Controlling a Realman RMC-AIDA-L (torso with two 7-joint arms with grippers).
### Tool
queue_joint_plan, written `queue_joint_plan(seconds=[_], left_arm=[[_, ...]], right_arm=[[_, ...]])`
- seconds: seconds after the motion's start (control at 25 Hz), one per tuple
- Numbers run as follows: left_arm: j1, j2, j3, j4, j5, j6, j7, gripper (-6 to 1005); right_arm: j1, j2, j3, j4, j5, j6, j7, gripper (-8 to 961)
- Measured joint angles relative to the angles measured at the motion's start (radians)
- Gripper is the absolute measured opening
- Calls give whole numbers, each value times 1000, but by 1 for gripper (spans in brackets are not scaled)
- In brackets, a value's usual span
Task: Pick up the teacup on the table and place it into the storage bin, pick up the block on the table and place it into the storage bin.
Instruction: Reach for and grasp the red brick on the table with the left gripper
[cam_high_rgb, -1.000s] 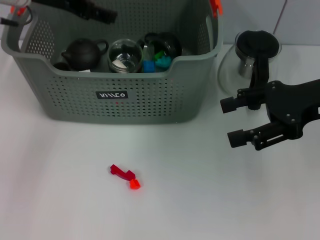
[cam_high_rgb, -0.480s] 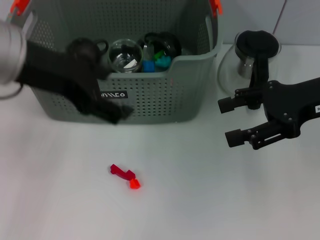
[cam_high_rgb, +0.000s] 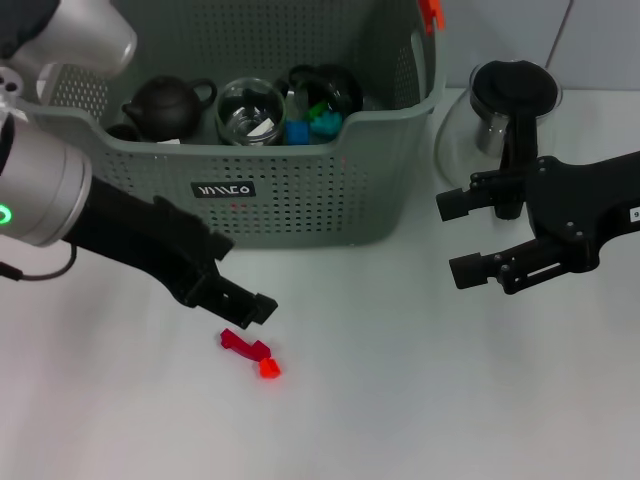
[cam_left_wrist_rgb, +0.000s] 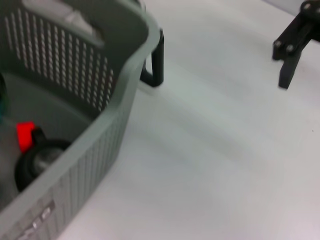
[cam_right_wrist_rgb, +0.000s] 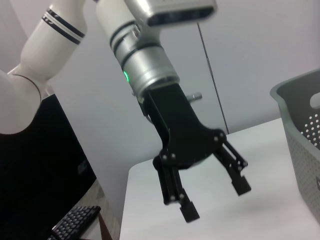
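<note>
Just below left tool (cam_high_rgb: 250, 306), block (cam_high_rgb: 250, 350) lies

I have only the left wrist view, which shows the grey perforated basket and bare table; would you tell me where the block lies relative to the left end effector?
Observer: In the head view, the small red block lies on the white table, just beyond the tip of the left end effector, on the robot's near side and not touching it.
Operator: Is that end effector open?
Observer: Yes. The right wrist view shows its fingers spread apart, holding nothing.
Operator: And where is the right arm?
Observer: The right end effector hovers open and empty beside the round glass pot with a black lid.
</note>
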Motion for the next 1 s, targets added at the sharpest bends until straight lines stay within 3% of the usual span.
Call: queue_joint_plan(seconds=[0.32,0.52,0.84,1.0], left_arm=[[2,2,9,113,47,-64,84,939],[13,2,25,173,117,-128,292,939],[20,2,77,171,205,-196,537,939],[53,1,138,126,212,-197,660,938]], right_arm=[[0,0,0,0,1,0,-1,925],[2,2,0,0,1,12,8,925],[4,3,34,32,1,41,55,925],[4,3,72,59,4,42,63,925]])
